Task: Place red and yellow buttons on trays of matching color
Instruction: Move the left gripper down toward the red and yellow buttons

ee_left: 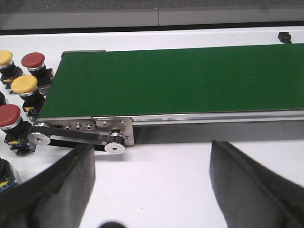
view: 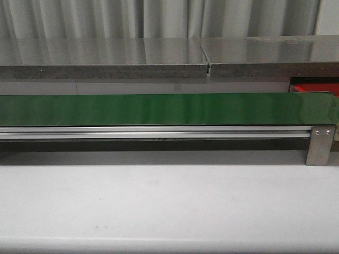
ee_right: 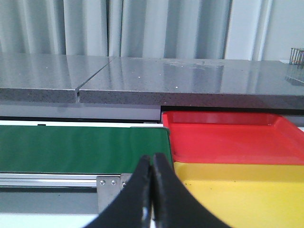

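In the left wrist view two red buttons (ee_left: 33, 60) (ee_left: 9, 115) and two yellow buttons (ee_left: 4, 58) (ee_left: 24, 84) stand on the white table beside the end of the green belt (ee_left: 180, 80). My left gripper (ee_left: 152, 156) is open and empty, above bare table in front of the belt's pulley end. In the right wrist view a red tray (ee_right: 228, 137) lies beyond a yellow tray (ee_right: 237, 190), both at the other end of the belt (ee_right: 80, 149). My right gripper (ee_right: 152, 159) is shut and empty, near the trays' corner. The red tray shows as a sliver in the front view (view: 312, 87).
The belt (view: 159, 108) runs across the front view on an aluminium frame with a steel end bracket (view: 319, 143). A grey stone counter (view: 106, 58) and curtains stand behind it. A drive pulley (ee_left: 115, 148) sits at the belt's left end. Another dark button body (ee_left: 4, 173) shows at the edge.
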Controlling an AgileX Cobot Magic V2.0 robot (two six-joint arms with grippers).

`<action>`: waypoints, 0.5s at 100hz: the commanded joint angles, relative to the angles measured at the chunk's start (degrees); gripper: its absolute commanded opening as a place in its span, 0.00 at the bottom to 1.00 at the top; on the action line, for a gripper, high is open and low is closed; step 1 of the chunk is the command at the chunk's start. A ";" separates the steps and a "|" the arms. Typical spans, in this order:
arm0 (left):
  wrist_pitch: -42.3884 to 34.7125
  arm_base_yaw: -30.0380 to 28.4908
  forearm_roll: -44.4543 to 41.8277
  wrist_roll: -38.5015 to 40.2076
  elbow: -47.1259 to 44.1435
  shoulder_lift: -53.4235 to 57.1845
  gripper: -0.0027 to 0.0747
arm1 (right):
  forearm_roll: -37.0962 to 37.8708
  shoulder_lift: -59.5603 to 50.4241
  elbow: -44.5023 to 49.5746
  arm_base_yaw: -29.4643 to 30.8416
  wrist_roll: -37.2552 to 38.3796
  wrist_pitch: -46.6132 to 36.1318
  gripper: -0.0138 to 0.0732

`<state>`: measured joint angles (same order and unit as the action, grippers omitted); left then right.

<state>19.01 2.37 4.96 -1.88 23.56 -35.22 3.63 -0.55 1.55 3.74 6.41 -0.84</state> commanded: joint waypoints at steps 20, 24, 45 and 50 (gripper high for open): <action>3.38 -5.75 0.87 4.77 5.14 -0.36 0.70 | 0.71 -1.17 -1.32 0.21 -0.19 -4.31 0.07; 4.98 -7.66 0.87 5.44 5.98 -0.36 0.70 | 0.71 -1.17 -1.32 0.21 -0.19 -4.31 0.07; 12.40 -18.01 1.21 5.89 10.77 -0.80 0.70 | 0.71 -1.17 -1.32 0.21 -0.19 -4.31 0.07; 14.09 -20.27 1.21 5.89 11.81 -1.67 0.70 | 0.71 -1.17 -1.32 0.21 -0.19 -4.31 0.07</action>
<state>33.66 -14.61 5.52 3.35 32.02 -35.52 3.63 -0.55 1.55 3.74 6.41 -0.84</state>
